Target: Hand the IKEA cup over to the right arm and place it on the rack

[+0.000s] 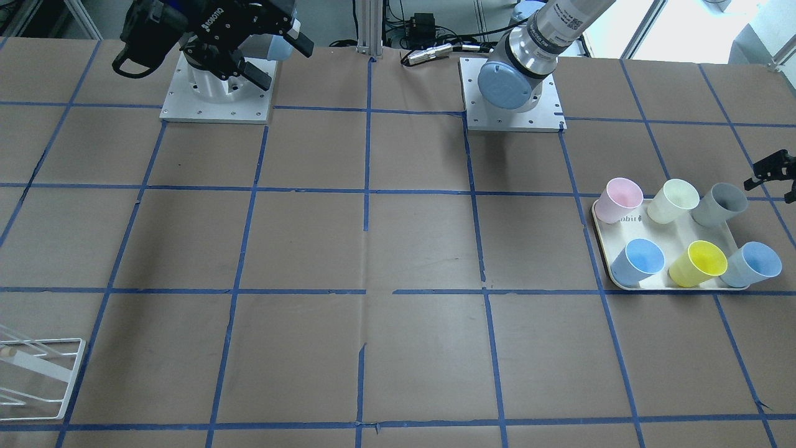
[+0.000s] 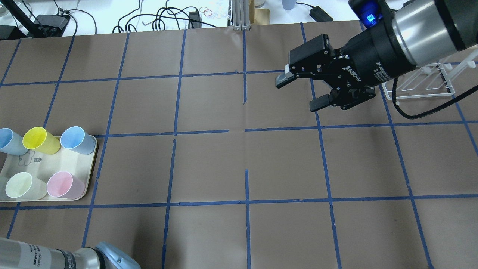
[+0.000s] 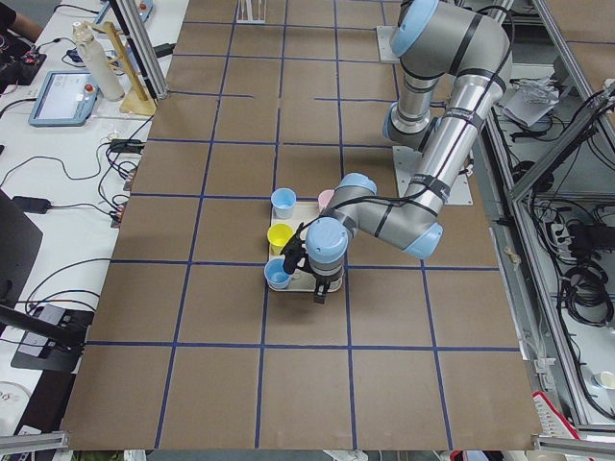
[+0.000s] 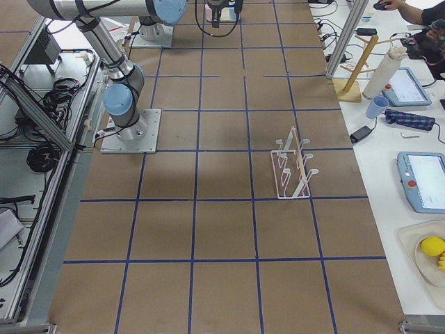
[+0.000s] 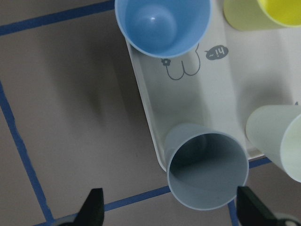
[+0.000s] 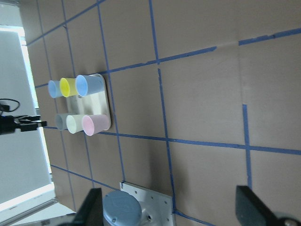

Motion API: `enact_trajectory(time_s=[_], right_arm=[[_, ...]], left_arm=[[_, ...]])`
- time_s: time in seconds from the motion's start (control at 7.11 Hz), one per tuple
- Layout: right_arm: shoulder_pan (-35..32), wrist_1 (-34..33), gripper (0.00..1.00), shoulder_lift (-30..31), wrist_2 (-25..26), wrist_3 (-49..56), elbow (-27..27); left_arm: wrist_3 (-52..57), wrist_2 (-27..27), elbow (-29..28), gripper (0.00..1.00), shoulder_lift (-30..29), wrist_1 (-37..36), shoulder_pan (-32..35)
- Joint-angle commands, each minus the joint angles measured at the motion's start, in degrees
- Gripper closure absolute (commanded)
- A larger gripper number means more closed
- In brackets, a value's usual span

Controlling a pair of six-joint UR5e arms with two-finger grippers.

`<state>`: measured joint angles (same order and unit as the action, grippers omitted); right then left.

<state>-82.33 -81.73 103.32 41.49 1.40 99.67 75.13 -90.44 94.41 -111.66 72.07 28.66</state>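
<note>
While IKEA cup [image 5: 207, 165] stands on tray [image 5: 221, 94] corner, left claw [image 5: 172, 207] spread (empty) over it, right claw [image 2: 299, 92] released

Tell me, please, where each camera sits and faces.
Front-facing: across table, facing robot; right claw.
Overhead: behind robot, looking down; right claw.
Exterior left: left end; left arm.
Exterior right: right end; right arm, rack.
Left wrist: down onto IKEA cup; left claw.
Right wrist: toward tray; own fingertips.
Shared: first two show tray.

- The left gripper [image 1: 773, 180], beside the tray [image 1: 666, 231], is running off the front-facing view's right edge.
- The rack [image 1: 37, 373], well apart from the tray, is being cropped at the opposite edge.
- The left arm [image 3: 384, 221] is hiding the tray's IKEA cup [image 5: 207, 167] in the left side view.
</note>
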Motion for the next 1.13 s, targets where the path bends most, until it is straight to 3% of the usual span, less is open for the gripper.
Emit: enact_trajectory(time_s=[0.0,0.14,0.28,0.7,0.99], right_arm=[[2.97,2.36,0.00,-0.05,-9.05,6.04,1.48],[3.06,2.36,0.00,-0.13,-13.67,9.37,3.58],[3.40,2.28,0.00,-0.13,-17.98,10.45,6.12],[4.28,2.10,0.00,-1.01,-28.98,17.72,9.05],[6.30,6.99,0.00,-1.45,-31.90,22.84,9.93]], left_arm=[[-0.42,-0.08,2.95,0.00,-1.97,-3.93,-0.09],[-0.16,-0.52,5.49,0.00,-1.81,-10.30,-0.01],[-0.42,-0.70,6.39,0.00,-1.80,-12.11,0.08],[-5.13,-1.75,7.19,0.05,-0.58,-10.90,0.08],[-5.34,-2.10,7.28,0.26,-0.66,-10.90,0.17]])
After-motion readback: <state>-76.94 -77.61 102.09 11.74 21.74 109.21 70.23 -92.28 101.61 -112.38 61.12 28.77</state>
